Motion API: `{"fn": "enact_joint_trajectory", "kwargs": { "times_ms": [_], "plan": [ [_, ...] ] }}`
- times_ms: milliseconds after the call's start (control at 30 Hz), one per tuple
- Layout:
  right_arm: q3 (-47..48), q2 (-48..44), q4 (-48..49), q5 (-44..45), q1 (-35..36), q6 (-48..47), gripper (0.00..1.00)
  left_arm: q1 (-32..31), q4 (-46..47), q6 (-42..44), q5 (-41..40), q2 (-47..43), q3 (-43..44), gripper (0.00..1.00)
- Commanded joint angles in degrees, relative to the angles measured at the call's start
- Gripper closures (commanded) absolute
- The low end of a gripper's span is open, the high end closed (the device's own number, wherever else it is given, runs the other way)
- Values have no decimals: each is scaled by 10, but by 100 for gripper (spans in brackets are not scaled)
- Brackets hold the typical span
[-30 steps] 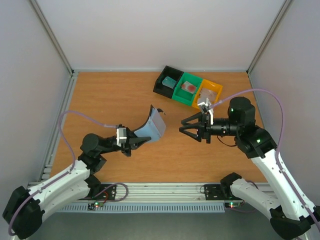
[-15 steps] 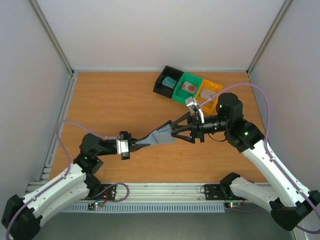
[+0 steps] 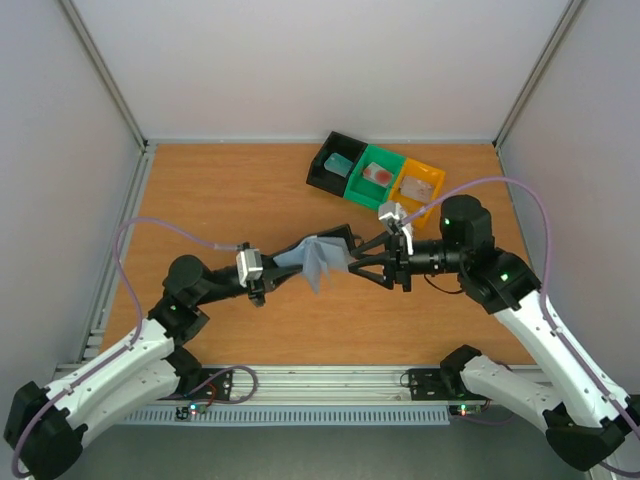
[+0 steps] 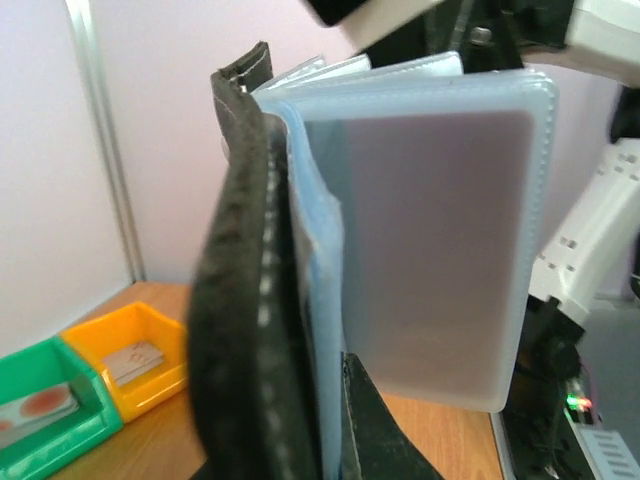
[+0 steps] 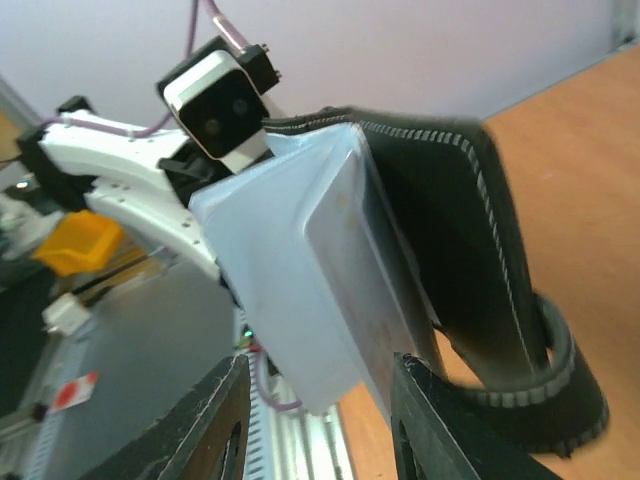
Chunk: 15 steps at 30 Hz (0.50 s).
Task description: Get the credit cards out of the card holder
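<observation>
**Card holder (image 3: 322, 254) aloft**

Your left gripper (image 3: 284, 268) is clenched on the open card holder mid-table. Your right gripper (image 3: 357, 262), at its 3 o'clock, straddles the sleeves (image 5: 300, 270), jaws apart. The credit cards (image 3: 377, 173) lie in trays (image 3: 366, 196) toward 1 o'clock.

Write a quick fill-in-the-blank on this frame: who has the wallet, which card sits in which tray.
1. The ____ arm's jaws are shut on the card holder.
2. The teal card lies in the ____ tray.
3. The pink card lies in the ____ tray.
4. The whitish card lies in the ____ tray.

Missing words: left; black; green; orange.
</observation>
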Motion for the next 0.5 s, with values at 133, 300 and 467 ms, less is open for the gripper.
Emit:
{"fn": "enact_joint_trajectory", "kwargs": {
  "times_ms": [133,300,467],
  "plan": [
    [-31,-81,57,269,96,5,64,-1,-82,-91,-122,-7,37,100],
    [-49,-73,111,162,119,6,62,-1,-38,-81,-107,0,33,100],
    [-12,5,91,232,178,-2,55,-1,-28,-81,-108,8,33,100]
  ]
}}
